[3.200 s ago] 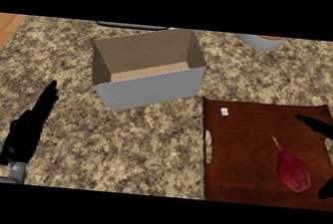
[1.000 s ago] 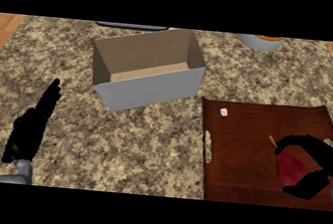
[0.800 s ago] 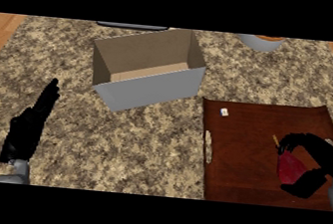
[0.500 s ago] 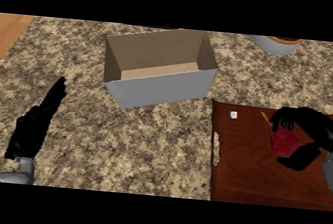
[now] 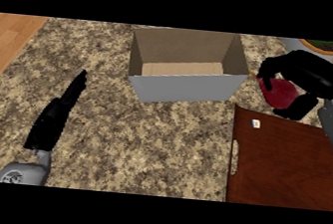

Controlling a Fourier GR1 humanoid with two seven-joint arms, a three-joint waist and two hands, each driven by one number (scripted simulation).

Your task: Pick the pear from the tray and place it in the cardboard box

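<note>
Lifted off the tray since earlier, the red pear sat clamped in the curled right hand, just right of the cardboard box. Left hand rested flat, fingers straight.

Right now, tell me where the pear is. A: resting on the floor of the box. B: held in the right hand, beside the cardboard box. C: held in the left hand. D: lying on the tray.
B: the right hand is curled round the red pear, just right of the cardboard box and beyond the tray; the left hand is open and holds nothing.
</note>
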